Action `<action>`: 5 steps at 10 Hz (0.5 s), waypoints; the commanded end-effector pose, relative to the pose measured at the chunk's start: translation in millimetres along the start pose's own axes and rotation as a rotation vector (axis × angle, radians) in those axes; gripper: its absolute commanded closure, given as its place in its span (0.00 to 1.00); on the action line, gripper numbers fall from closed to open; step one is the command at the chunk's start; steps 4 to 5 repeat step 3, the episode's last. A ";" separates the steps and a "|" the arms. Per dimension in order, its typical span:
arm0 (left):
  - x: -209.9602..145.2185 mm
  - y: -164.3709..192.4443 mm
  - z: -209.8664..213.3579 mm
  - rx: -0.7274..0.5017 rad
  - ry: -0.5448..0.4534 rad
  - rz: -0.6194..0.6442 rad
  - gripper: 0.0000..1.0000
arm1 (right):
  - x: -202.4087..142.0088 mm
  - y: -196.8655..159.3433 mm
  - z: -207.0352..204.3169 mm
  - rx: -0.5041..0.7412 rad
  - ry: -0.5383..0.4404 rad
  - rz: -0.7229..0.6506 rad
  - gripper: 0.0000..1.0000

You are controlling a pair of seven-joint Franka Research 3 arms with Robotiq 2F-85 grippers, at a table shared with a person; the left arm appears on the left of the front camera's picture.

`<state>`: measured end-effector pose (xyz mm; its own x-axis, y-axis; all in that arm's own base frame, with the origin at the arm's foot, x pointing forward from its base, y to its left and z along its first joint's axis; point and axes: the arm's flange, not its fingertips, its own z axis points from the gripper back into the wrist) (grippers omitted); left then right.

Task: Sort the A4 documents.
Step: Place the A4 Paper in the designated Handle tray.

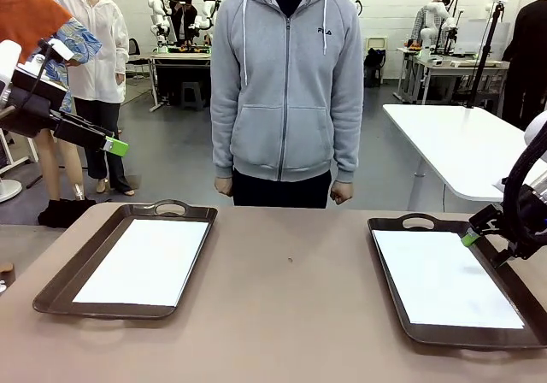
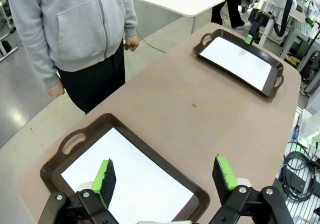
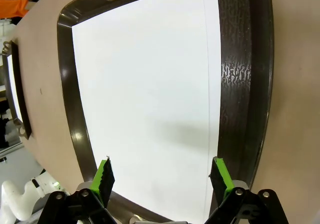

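The A4 documents (image 3: 145, 99) lay flat in the right tray (image 3: 245, 74), directly below the right gripper (image 3: 162, 176), whose jaws stood wide and empty; a second sheet edge peeked out just inside its right finger. Thin, limp and slippery, they probably needed pinching at that offset edge. The left gripper (image 2: 165, 179) hovered released over paper in the left tray (image 2: 75, 144). How many sheets each tray held was unclear.

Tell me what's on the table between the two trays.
Bare tabletop apart from a tiny dark speck, seen in the front view between the left tray and right tray.

Brown table (image 1: 291, 315), left tray (image 1: 60, 285), right tray (image 1: 389, 276)
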<state>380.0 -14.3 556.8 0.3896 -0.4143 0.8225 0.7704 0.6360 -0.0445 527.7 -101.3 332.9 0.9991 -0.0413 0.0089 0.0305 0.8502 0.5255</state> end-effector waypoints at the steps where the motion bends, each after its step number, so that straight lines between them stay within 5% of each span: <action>1: -0.8 0.0 -0.1 -0.007 -0.012 -0.002 0.00 | 0.0 -0.2 -0.3 0.000 0.000 0.002 0.00; 5: -0.8 0.0 -0.1 -0.007 -0.012 -0.002 0.00 | 0.0 -0.2 -0.3 0.000 0.000 0.002 0.00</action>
